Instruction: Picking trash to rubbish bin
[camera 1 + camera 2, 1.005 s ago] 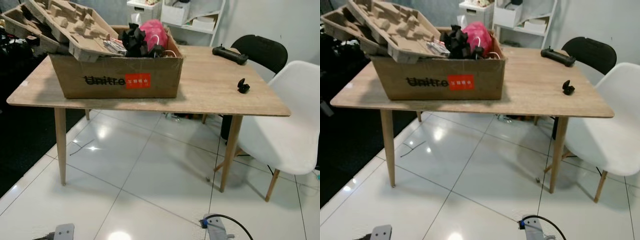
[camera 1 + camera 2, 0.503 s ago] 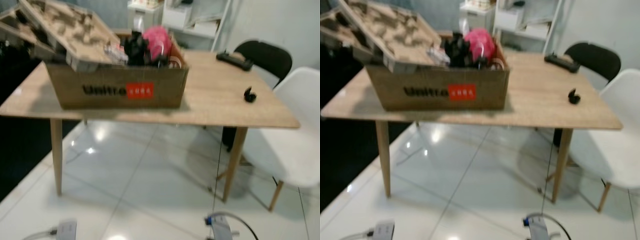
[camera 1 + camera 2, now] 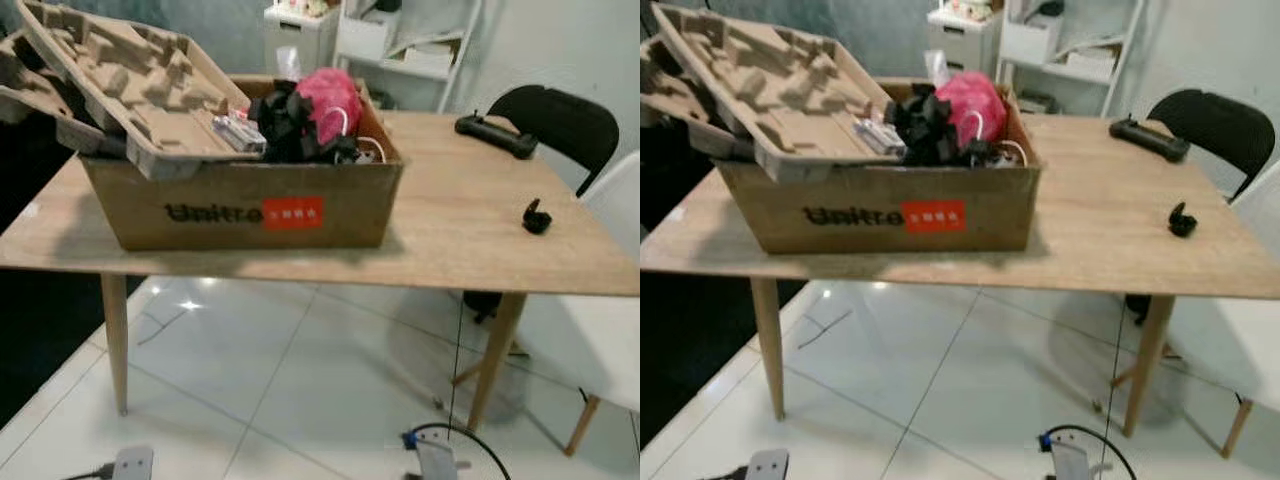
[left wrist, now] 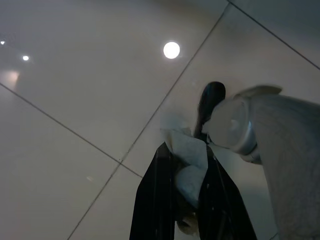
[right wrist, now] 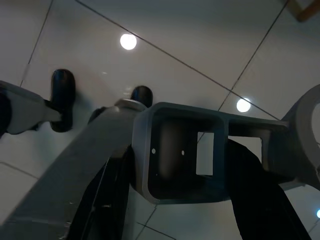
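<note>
From my head cameras I am looking down at a wooden table (image 3: 470, 215) carrying a cardboard box (image 3: 250, 205) heaped with moulded pulp trays (image 3: 120, 85) and a pink bag (image 3: 325, 95); I judge this box is serving as the rubbish bin.

In the left wrist view, my left gripper (image 4: 182, 200) is clenching crumpled white trash (image 4: 190, 165) over the floor tiles (image 4: 75, 100), keeping it secure for carrying.

In the right wrist view, my right gripper (image 5: 190, 200) is holding a grey boxy plastic part between its fingers.

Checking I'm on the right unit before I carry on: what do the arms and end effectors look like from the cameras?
Both arms are silver-grey. The left end effector has two long, glossy black fingers. The right end effector has black fingers holding a grey boxy plastic part with a rectangular opening. A black cable with a blue fitting loops off the right arm.
</note>
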### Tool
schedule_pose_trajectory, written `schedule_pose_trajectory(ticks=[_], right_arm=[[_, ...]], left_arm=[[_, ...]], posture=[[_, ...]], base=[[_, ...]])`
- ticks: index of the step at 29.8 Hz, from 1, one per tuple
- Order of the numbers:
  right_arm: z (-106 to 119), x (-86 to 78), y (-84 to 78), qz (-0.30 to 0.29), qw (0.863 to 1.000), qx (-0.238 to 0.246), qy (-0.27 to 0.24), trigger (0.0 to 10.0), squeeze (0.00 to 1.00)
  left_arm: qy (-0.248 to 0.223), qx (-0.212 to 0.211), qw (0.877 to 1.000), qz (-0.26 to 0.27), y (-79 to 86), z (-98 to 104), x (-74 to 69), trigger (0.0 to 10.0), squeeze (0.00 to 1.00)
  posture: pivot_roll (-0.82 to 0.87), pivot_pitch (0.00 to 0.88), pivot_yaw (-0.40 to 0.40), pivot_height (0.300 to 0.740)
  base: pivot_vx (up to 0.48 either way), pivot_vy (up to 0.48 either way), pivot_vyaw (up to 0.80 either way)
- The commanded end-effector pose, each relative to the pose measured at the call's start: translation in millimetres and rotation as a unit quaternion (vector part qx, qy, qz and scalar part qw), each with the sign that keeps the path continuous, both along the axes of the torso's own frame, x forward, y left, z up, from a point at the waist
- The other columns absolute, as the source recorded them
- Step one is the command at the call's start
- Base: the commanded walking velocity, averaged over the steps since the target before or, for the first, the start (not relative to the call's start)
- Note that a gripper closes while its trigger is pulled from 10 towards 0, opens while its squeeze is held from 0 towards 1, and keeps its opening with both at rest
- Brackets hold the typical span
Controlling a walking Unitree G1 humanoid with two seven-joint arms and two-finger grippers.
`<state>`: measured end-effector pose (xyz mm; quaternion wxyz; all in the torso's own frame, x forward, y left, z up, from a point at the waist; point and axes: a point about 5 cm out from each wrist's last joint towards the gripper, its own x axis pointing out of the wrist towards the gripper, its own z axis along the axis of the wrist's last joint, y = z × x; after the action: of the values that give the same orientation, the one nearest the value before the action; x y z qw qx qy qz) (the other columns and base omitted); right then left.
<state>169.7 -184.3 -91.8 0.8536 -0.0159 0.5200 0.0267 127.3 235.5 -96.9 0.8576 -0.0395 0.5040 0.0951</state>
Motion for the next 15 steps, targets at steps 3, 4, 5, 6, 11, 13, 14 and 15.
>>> schedule_pose_trajectory(ticks=[3,4,5,6,11,13,14,15], right_arm=[[-1.9,-4.8,-1.7,-0.009,1.0,0.001,0.008,10.0,0.0],[-1.9,-4.8,-1.9,-0.008,1.0,0.0,0.008,10.0,0.0],[-1.9,-4.8,-1.9,-0.008,1.0,0.0,0.008,10.0,0.0],[-1.9,-4.8,-2.0,-0.007,1.0,0.0,0.008,10.0,0.0],[-1.9,-5.0,-0.7,-0.008,1.0,0.016,0.005,10.0,0.0],[-1.7,-4.7,-0.5,-0.006,1.0,0.018,0.004,10.0,0.0],[-1.5,-4.6,-0.6,-0.005,1.0,0.02,0.004,10.0,0.0],[-1.3,-4.4,-1.2,-0.002,1.0,0.022,0.004,10.0,0.0]], left_arm=[[0.01,-0.002,1.0,-0.008,-2.4,-1.7,-2.8,10.0,0.0],[0.01,-0.001,1.0,-0.007,-2.3,-1.7,-3.0,10.0,0.0],[0.01,-0.001,1.0,-0.007,-2.3,-1.7,-3.0,10.0,0.0],[0.01,-0.001,1.0,-0.006,-2.2,-1.8,-3.2,10.0,0.0],[0.011,0.0,1.0,-0.005,-1.6,-2.1,-4.6,10.0,0.0],[0.012,0.0,1.0,-0.004,-1.5,-2.2,-5.1,10.0,0.0],[0.012,0.0,1.0,-0.004,-1.5,-2.4,-5.6,10.0,0.0],[0.013,0.0,1.0,-0.003,-1.6,-2.6,-6.2,10.0,0.0]], posture=[[0.14,0.075,-0.035,0.74],[0.14,0.075,-0.035,0.74],[0.14,0.075,-0.035,0.74],[0.14,0.075,-0.035,0.74],[0.14,0.077,-0.038,0.74],[0.14,0.077,-0.038,0.74],[0.14,0.077,-0.038,0.74],[0.14,0.079,-0.039,0.74]], base=[[0.271,0.0,0.0],[0.274,0.0,0.0],[0.274,0.0,0.0],[0.274,0.0,0.0],[0.27,0.0,0.0],[0.266,0.0,0.0],[0.266,0.0,0.0],[0.262,0.0,0.76]])
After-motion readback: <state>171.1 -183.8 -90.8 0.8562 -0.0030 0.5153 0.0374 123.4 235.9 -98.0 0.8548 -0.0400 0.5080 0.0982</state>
